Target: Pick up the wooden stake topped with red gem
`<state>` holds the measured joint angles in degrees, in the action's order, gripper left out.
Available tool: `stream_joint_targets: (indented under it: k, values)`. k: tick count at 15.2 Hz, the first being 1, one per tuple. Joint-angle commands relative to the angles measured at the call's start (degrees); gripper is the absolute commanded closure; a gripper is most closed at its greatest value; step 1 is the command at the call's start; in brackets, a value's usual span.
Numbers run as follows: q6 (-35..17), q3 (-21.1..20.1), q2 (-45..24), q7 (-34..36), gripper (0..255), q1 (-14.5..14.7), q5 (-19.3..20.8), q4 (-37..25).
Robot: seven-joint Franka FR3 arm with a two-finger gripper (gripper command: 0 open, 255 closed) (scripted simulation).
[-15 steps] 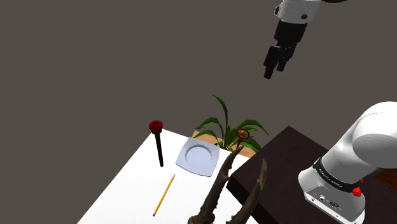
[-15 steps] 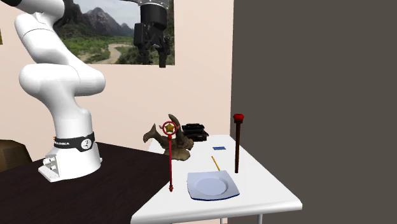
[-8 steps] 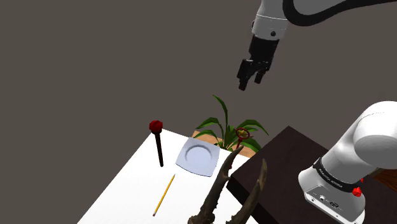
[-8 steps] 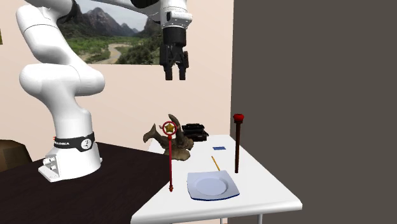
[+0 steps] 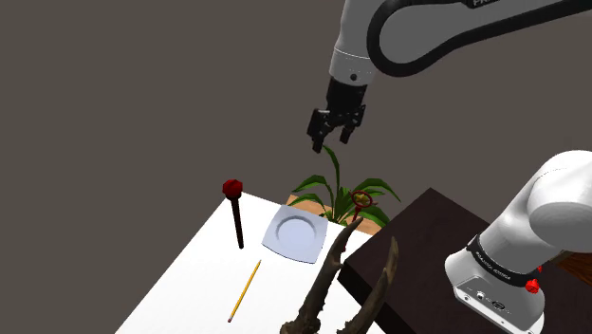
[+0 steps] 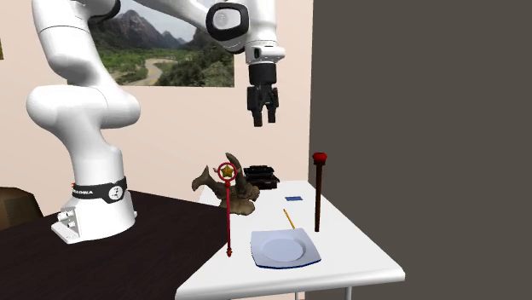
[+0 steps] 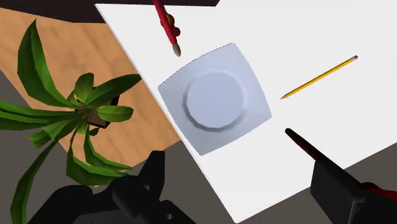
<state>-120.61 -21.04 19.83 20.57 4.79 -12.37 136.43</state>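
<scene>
A dark brown stake (image 5: 237,220) with a red gem (image 5: 232,188) on top stands upright on the white table (image 5: 190,285), beside the plate. It is also in the second exterior view (image 6: 317,200). From the wrist view the stake (image 7: 304,146) runs under the right finger (image 7: 337,188). My black gripper (image 5: 332,142) hangs high above the table's far end, over the plant, with its fingers open and nothing between them. It is above and to the shoulder view's right of the stake, well apart from it. In the second exterior view the gripper (image 6: 265,121) is just to the right of the wall picture.
A pale square plate (image 5: 296,233) lies by the stake, and a yellow pencil (image 5: 245,289) lies nearer. A red wand with a ringed star (image 6: 228,209) stands upright at the table's edge. Dark antlers (image 5: 327,285) rise near the stand. A green plant (image 5: 337,190) sits beyond the table.
The arm has swung toward the shoulder view's left and come down, carrying the gripper from high above the stand to over the plant. The fingers stay open. The table's things have not moved.
</scene>
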Motion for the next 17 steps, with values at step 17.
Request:
stream_joint_targets:
  k: [17]
  values:
    - [-16.97, -6.77, -37.98, 28.94, 0, 6.44, 18.45, -25.79]
